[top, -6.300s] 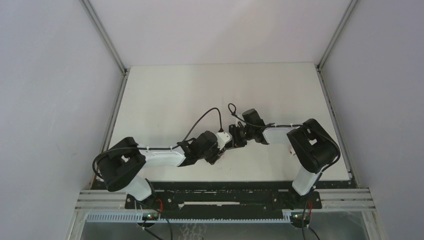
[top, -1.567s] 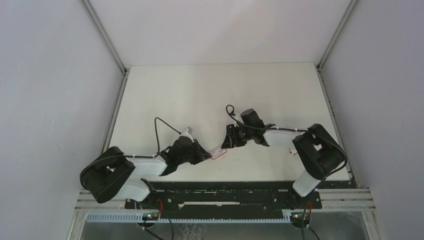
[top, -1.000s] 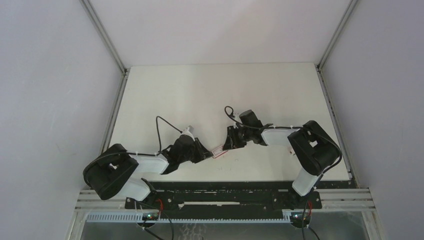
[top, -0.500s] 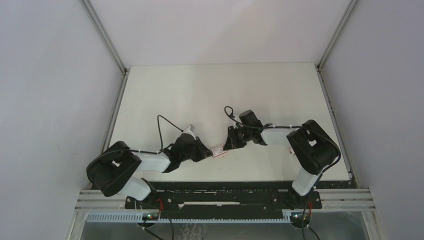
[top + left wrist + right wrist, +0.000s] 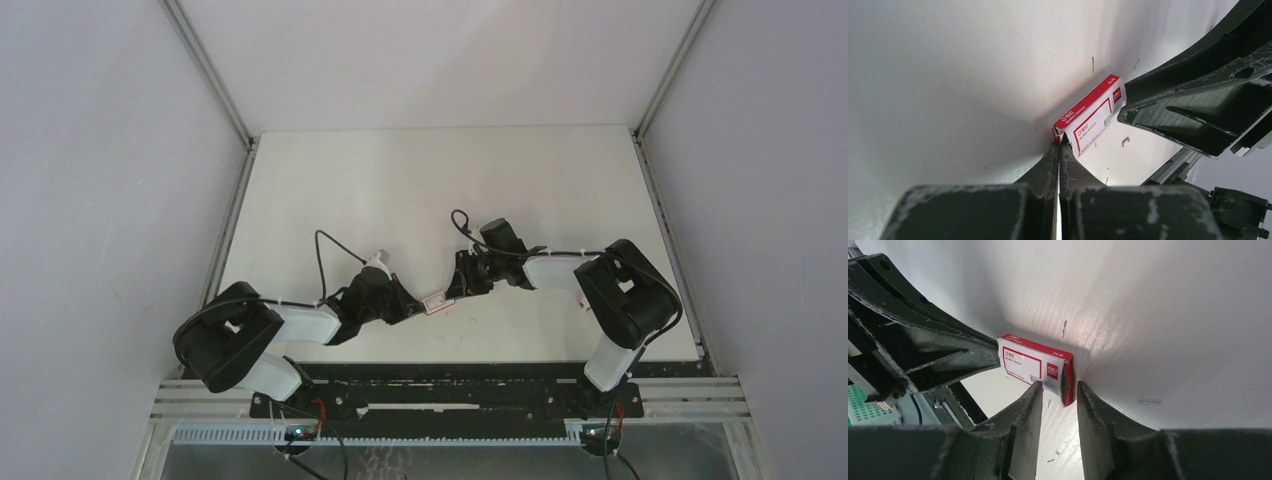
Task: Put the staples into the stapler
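**Status: box-opening stage; no loading done.**

1. Left tool (image 5: 408, 305): sits at 9 o'clock of the box, low on the worktop (image 5: 420, 180). Its jaws are fully closed, tip against tip. In the left wrist view the tips meet the near end of the box. A thin pale line runs between the fingers. Whether that is a pinched flap or only light cannot be told.

2. Box (image 5: 435, 303): a small red-and-white staple carton. It lies flat on the worktop, toward 6 o'clock from the worktop centre, between the two tools. In the right wrist view the end facing the right tool looks dark and open. No staple strip shows outside the carton. One loose staple (image 5: 1149, 401) lies on the worktop at 4 o'clock of the box in that view.

3. Right tool (image 5: 462, 286): sits at 2 o'clock of the box. Its jaws stand part open and straddle the carton's open end. A gap shows beside the carton, so no firm clamp is evident.

4. Stapler: not in view in any camera; its state cannot be told.

**Done, as judged:** the carton is reached, braced from both ends, and apparently opened.

**Left:** draw a strip out of the carton, bring up and open the stapler, seat the strip in its channel, close it.
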You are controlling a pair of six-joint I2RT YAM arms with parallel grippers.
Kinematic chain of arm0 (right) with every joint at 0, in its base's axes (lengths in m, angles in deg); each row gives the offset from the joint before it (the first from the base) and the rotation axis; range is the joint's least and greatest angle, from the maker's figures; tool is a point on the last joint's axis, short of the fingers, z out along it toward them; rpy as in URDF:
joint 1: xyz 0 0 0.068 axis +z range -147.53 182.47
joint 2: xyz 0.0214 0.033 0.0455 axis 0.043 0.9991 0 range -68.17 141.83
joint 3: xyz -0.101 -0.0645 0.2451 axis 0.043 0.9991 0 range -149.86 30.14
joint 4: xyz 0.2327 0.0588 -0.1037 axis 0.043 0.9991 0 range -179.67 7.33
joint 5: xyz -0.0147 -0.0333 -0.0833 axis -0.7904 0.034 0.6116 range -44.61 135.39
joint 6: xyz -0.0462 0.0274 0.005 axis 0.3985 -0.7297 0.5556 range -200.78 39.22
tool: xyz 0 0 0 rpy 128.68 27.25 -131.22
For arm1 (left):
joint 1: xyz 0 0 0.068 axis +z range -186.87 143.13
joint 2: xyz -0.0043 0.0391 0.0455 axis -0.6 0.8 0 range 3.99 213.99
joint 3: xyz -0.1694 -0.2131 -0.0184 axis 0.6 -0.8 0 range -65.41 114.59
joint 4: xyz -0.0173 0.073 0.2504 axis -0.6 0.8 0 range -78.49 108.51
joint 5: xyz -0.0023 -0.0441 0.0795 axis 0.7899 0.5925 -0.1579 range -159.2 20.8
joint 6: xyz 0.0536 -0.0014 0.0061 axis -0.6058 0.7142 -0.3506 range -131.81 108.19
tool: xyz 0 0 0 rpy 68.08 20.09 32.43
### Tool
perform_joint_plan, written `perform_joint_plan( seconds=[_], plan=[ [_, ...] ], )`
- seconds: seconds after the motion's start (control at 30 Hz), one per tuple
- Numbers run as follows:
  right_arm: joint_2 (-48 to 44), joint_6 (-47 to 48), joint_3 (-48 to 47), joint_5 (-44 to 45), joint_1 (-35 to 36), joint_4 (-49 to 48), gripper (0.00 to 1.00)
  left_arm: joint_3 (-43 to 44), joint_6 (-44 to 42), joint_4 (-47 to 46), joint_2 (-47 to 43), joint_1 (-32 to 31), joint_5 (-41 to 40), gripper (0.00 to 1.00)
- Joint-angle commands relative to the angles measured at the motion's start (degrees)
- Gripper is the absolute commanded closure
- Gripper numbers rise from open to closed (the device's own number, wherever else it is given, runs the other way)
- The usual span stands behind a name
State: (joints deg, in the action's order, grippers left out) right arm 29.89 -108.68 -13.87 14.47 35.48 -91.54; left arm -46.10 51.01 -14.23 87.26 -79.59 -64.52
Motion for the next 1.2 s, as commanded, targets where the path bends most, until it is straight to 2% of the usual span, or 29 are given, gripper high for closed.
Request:
perform_joint_plan(
  seconds=[0.0, 0.33, 0.53, 0.6, 0.93, 1.17],
  plan=[
    [-2.5, -0.8, -1.5, 0.0, -0.4, -2.3, 0.70, 0.8, -1.9, 5.2, 0.3, 0.2, -1.2, 1.00],
    [-2.1, -1.3, -1.7, -0.5, -0.4, -3.1, 0.83, 0.8, -2.3, 5.8, -0.3, 0.2, -1.1, 1.00],
    [-2.2, -1.4, -1.7, -0.8, -0.4, -3.3, 0.94, 0.9, -2.4, 6.0, -0.5, 0.2, -1.1, 1.00],
    [-2.0, -1.5, -1.7, -0.8, -0.4, -3.3, 1.00, 0.8, -2.4, 6.1, -0.8, 0.2, -1.4, 1.00],
    [-3.2, -1.3, -1.0, 5.1, -0.8, -1.3, 1.00, 0.7, -3.0, 9.1, -3.5, 0.2, -3.4, 1.00],
    [-3.8, -1.3, -0.2, 5.3, -2.0, -1.5, 1.00, 0.2, -2.9, 9.6, -4.1, 0.4, -3.5, 1.00]
  ],
)
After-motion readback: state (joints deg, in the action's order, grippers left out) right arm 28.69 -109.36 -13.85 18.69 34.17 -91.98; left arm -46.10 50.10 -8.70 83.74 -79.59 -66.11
